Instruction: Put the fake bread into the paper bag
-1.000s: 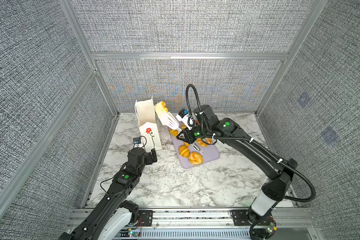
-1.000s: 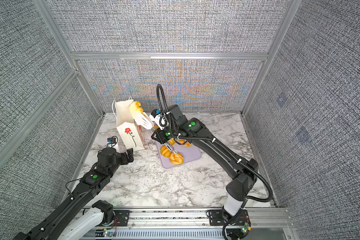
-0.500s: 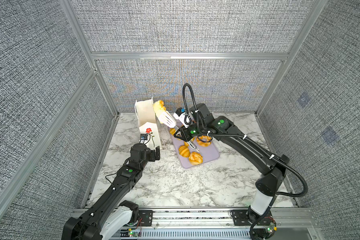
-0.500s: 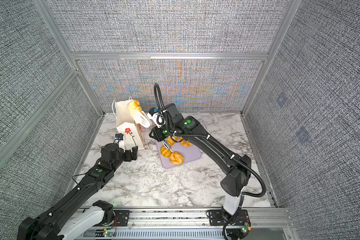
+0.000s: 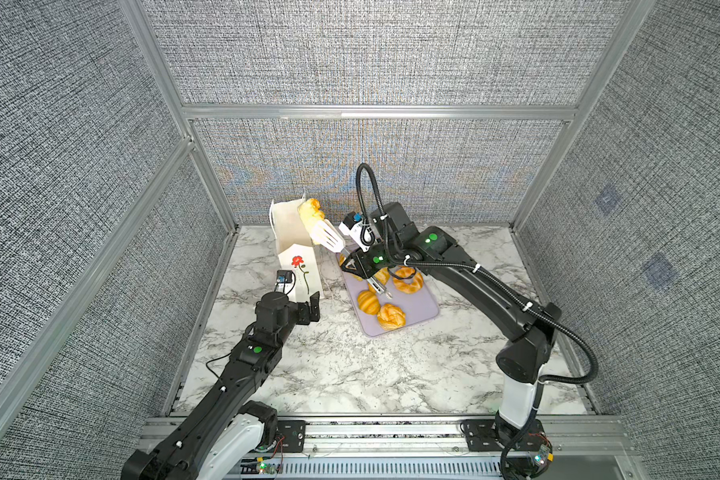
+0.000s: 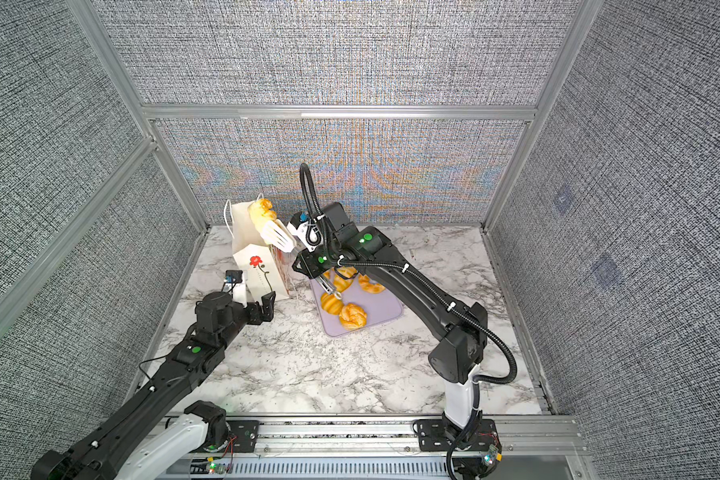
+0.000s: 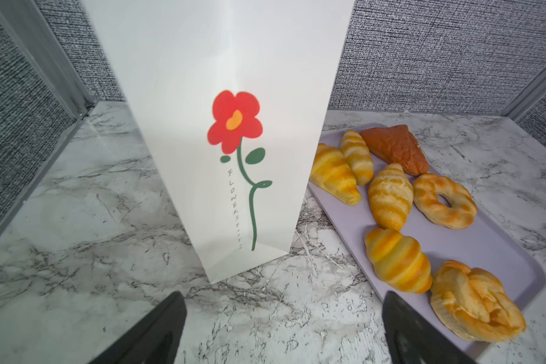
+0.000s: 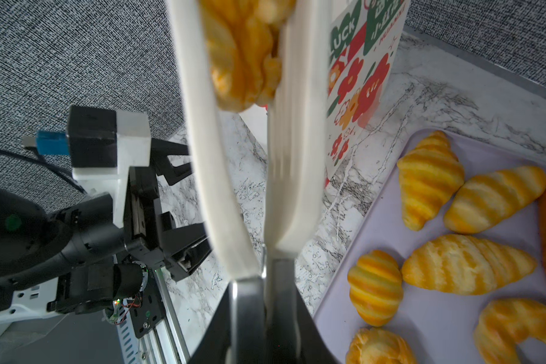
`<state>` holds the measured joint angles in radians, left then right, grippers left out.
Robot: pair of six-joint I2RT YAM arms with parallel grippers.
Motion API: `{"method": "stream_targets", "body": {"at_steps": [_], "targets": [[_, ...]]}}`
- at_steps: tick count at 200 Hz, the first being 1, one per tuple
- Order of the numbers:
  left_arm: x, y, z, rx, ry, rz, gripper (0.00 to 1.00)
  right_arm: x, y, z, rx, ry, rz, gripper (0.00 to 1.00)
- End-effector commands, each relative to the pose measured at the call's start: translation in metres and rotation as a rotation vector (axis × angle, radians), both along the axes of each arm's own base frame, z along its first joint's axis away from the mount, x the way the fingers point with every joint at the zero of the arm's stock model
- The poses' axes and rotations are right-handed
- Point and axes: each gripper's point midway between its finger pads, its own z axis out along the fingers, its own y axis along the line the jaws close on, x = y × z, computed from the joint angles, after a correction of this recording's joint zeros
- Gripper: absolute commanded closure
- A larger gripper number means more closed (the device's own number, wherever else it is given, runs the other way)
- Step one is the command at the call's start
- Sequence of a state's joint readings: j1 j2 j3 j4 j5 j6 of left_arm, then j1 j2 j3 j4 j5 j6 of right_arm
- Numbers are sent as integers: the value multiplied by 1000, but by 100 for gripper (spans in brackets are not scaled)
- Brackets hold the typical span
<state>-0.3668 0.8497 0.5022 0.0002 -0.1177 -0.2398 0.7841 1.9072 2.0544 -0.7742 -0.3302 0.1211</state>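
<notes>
Change: over the last second the left pincer (image 5: pixel 312 306) has been brought forward to the foot of the paper bag (image 5: pixel 296 249). The bun (image 5: pixel 310 210), clamped in the tongs (image 5: pixel 328 237) held by the right pincer (image 8: pixel 262 315), has been carried a little closer to the bag's mouth. The bag itself has not been shifted.
Meaning for the task: a drop into the bag is judged to be close, and the left pincer is probably placed to steady the bag. Nothing has been released yet.
Right pincer: closed narrowly on the metal handles of the tongs, so that the white blades are squeezed against the bun.
Left pincer: spread wide and empty. In the left wrist view a strip of bare bench (image 7: pixel 76 220) is seen between its tips and the bag's foot, so the bag is not touched.
Bun: held at the bag's upper rim, on the side toward the tray (image 7: pixel 486 245), and not yet inside.
Paper bag: upright on the bench with its mouth open. What lies at its bottom cannot be made out.
Tray: just beside the bag. Seven pieces are left on it: four striped croissants (image 7: pixel 390 195), a ring (image 7: pixel 443 205), a knotted bun (image 7: pixel 476 302) and a darker brown triangle (image 7: pixel 394 151).
</notes>
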Motion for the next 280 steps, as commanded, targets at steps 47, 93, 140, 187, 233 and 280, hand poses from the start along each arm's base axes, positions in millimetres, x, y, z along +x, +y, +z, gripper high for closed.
{"method": "stream_targets", "body": {"at_steps": [47,93,140,187,233,280], "targets": [[-2,18,-1,-23,33,121,1,17,31,1,48,31,-9,79],[-3,20,-2,-36,37,136,1,30,46,-4,47,25,-32,78],[-3,24,-2,-24,61,157,1,40,52,-14,23,15,-68,75],[-4,23,-2,-18,87,158,1,47,51,-23,-18,-8,-101,71],[-11,24,-6,-43,104,162,1,48,52,-29,-57,-28,-102,69],[-16,29,-3,-46,97,180,1,54,43,-29,-98,-58,-141,62]]}}
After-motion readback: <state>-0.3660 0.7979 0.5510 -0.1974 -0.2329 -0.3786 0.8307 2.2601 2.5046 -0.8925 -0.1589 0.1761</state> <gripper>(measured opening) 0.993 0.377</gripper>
